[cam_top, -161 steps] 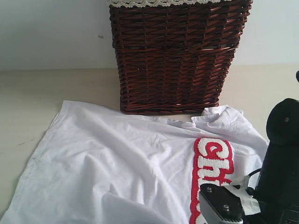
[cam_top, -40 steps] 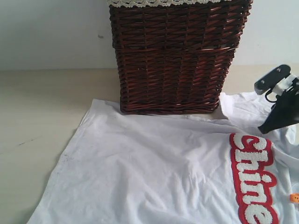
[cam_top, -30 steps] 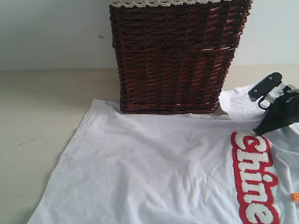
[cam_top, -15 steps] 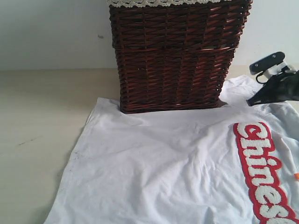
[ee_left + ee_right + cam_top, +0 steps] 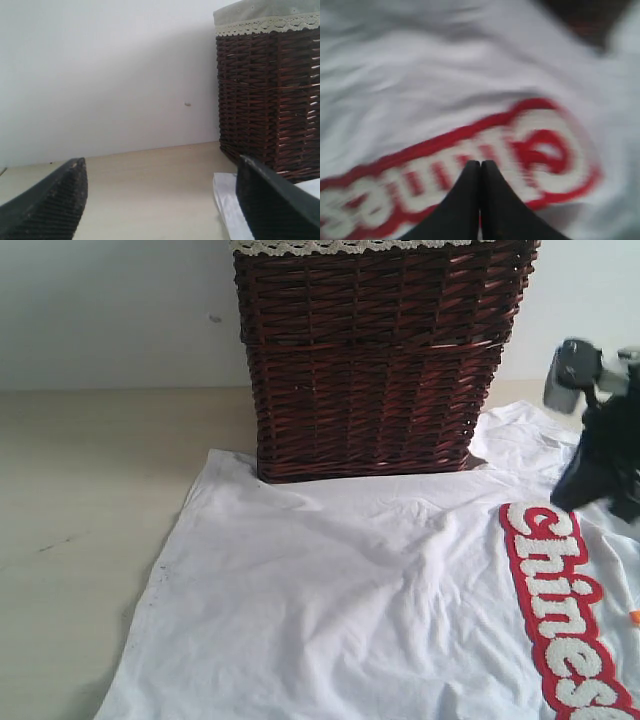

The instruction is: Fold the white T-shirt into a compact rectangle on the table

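The white T-shirt lies spread flat on the table, its far edge against the basket. Its red patch with white letters runs along the right side. My right gripper hangs blurred just above the patch's far end at the right edge. In the right wrist view this gripper is shut, fingers pressed together with nothing between them, over the red patch. My left gripper is open wide over bare table, beside a corner of the T-shirt; the exterior view does not show it.
A dark brown wicker basket with cream lace trim stands at the back middle against the pale wall, touching the shirt's far edge. In the left wrist view the basket is close to the right finger. Bare table lies left of the shirt.
The shirt slid right and a little toward the basket, showing more of the lettering, then lay still. My right gripper rose off the shoulder area and turned, now blurred above the patch.
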{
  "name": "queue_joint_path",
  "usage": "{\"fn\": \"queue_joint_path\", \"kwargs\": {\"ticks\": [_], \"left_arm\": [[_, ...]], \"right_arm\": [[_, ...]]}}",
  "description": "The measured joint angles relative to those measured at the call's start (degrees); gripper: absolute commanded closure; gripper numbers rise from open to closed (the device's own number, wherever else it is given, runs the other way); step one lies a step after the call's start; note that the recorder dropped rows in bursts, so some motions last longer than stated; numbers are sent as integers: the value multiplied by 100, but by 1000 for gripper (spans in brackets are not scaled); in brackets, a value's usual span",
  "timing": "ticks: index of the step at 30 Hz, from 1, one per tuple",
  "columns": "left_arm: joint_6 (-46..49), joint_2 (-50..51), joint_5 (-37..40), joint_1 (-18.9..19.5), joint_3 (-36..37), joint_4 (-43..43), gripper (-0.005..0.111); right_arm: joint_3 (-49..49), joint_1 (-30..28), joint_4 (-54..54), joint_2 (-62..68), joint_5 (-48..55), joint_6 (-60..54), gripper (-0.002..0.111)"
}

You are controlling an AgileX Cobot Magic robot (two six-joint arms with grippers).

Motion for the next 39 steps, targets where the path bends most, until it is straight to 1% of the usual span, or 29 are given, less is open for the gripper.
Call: {"fn": "queue_joint_path", "kwargs": {"ticks": [2,4,7,9,11,13,17,20,23,25,27,29,31,34,37,39], "left_arm": [[0,0,0,0,0,0,29],[0,0,0,0,0,0,29],[0,0,0,0,0,0,29],[0,0,0,0,0,0,29],[0,0,0,0,0,0,29],[0,0,0,0,0,0,29],[0,0,0,0,0,0,29],[0,0,0,0,0,0,29],[0,0,0,0,0,0,29],[0,0,0,0,0,0,29],[0,0,0,0,0,0,29],[0,0,0,0,0,0,29],[0,0,0,0,0,0,29],[0,0,0,0,0,0,29],[0,0,0,0,0,0,29],[0,0,0,0,0,0,29]], "right_arm": [[493,0,217,-366,679,-1002,108],[1091,0,475,-849,882,-1698,108],[1942,0,594,-1545,892,-2302,108],[2360,0,530,-1867,627,-2382,108],[2714,0,370,-2003,117,-2145,108],[3073,0,76,-1922,-540,-1679,108],[3629,0,-708,-1427,-1899,-798,108],[3828,0,-1051,-1105,-2574,-339,108],[3844,0,-1156,-1016,-2685,-69,108],[3844,0,-1281,-1003,-2697,306,108],[3844,0,-1629,-964,-2800,1060,108],[3844,11,-2146,-952,-3023,2050,108],[3844,11,-2474,-952,-3242,2562,108],[3844,11,-2692,-992,-3499,2827,108],[3867,11,-2690,-1167,-3728,2865,107],[3867,11,-2542,-1420,-3823,2815,102]]}}
